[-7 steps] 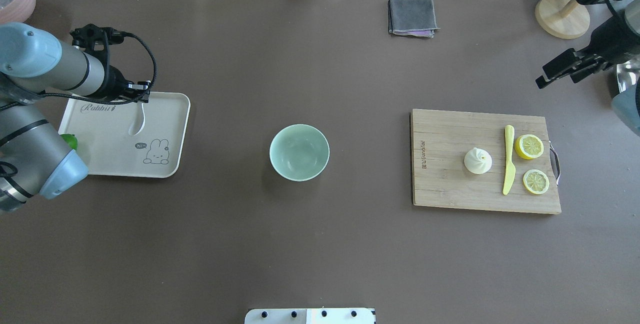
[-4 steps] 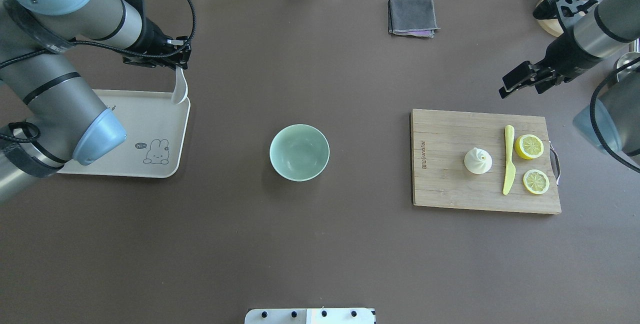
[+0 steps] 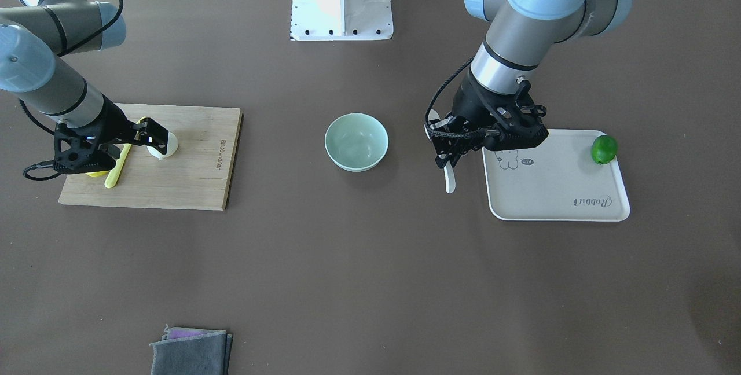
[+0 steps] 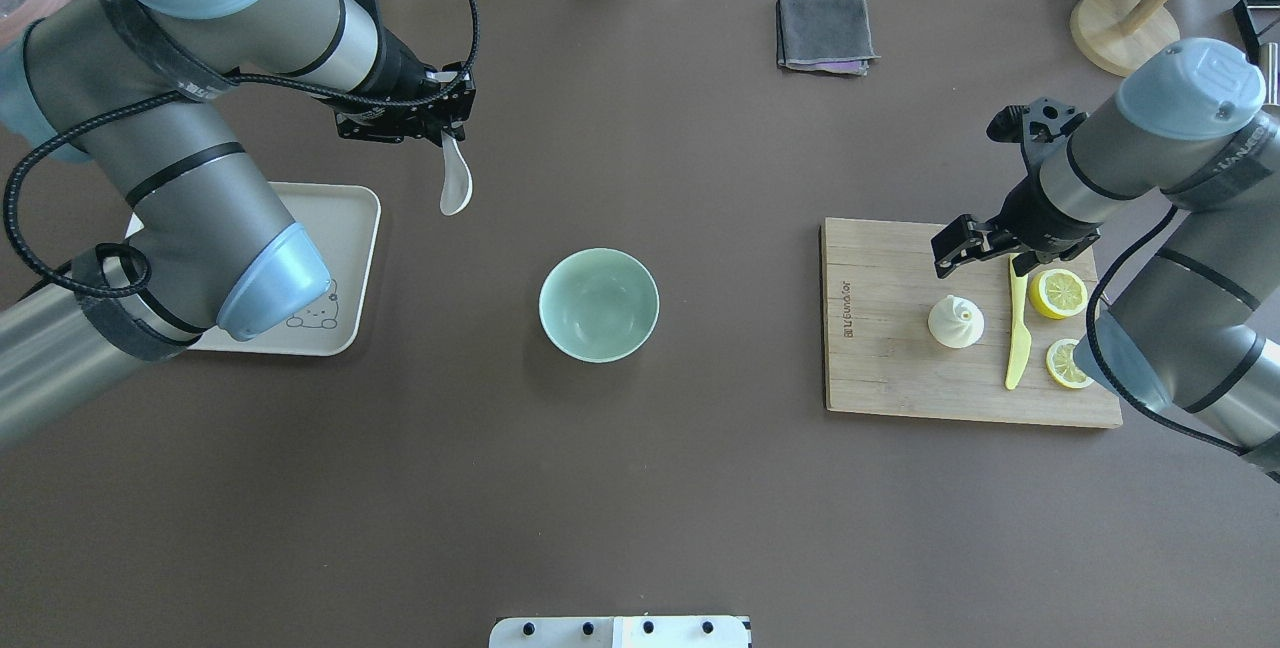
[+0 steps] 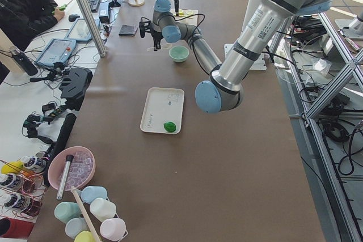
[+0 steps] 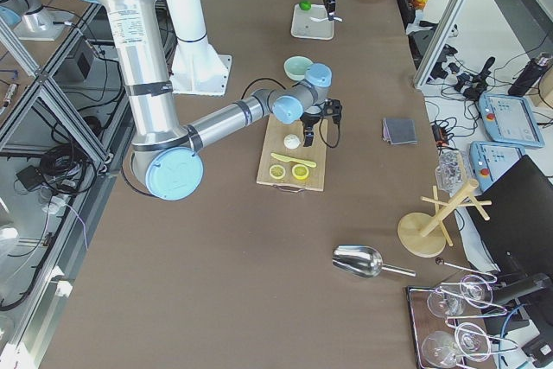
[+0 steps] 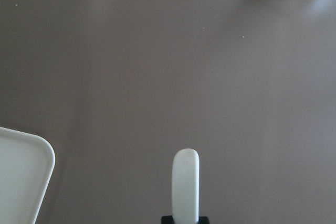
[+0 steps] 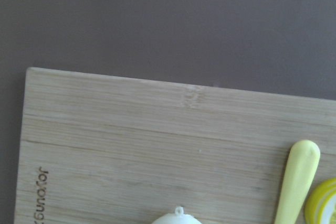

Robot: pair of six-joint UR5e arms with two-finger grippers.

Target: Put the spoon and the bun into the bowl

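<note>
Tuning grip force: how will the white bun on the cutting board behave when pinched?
The bun shows crisp pleats, so probably stiff, not doughy. No bigger than the lemon halves, it's likely light. Its broad base on the cutting board suggests no rolling; a pinch near the tapered peak might slip.

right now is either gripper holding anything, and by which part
The left gripper holds the spoon by the middle, scoop out to one side. The right gripper holds nothing; the bun lies free on the cutting board.
</note>
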